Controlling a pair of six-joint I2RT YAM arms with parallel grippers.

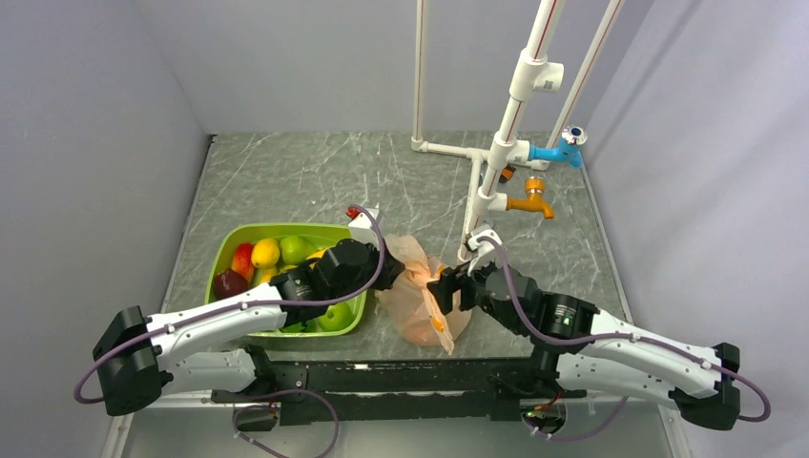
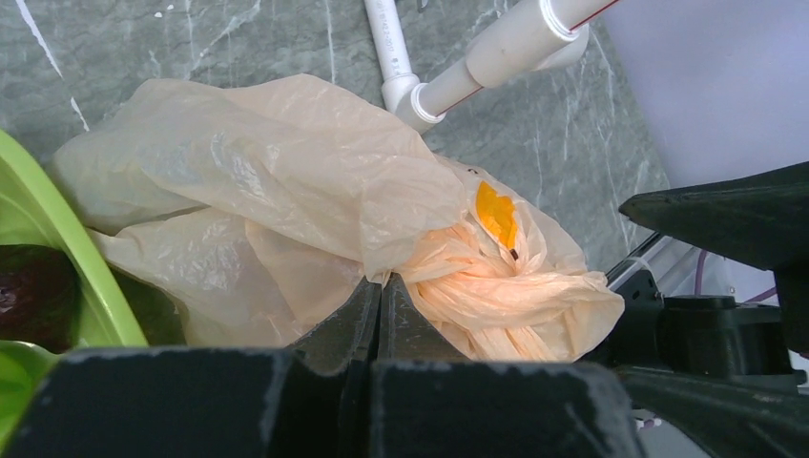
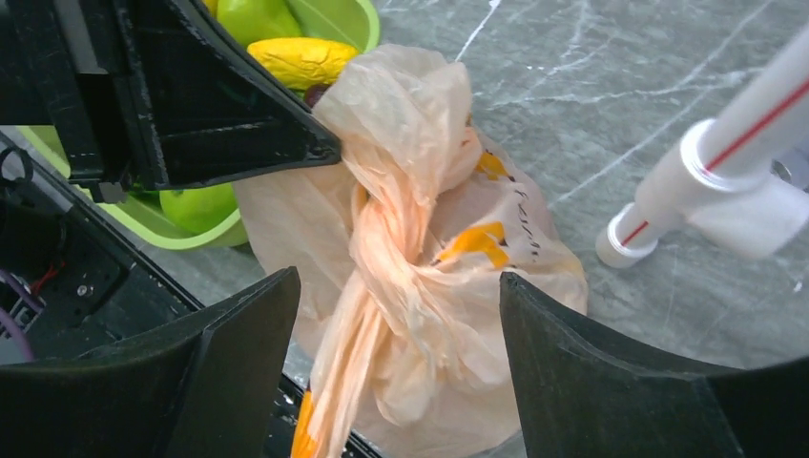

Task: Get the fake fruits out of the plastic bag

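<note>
The peach-orange plastic bag (image 1: 420, 298) lies crumpled on the marble table, just right of the green tub. Its top is twisted into a rope (image 3: 382, 258). My left gripper (image 1: 389, 275) is shut, pinching a fold of the bag's film (image 2: 382, 279) at its tips. My right gripper (image 3: 399, 277) is open, one finger on each side of the twisted part without touching it. The bag's film (image 2: 286, 162) hides whatever is inside; no fake fruits show through it.
The green tub (image 1: 277, 227) at the left holds yellow, red and green fruits under my left arm. A white pipe frame (image 1: 496, 162) with a blue tap (image 1: 558, 153) and an orange tap (image 1: 529, 202) stands right behind the bag. Grey walls enclose the table.
</note>
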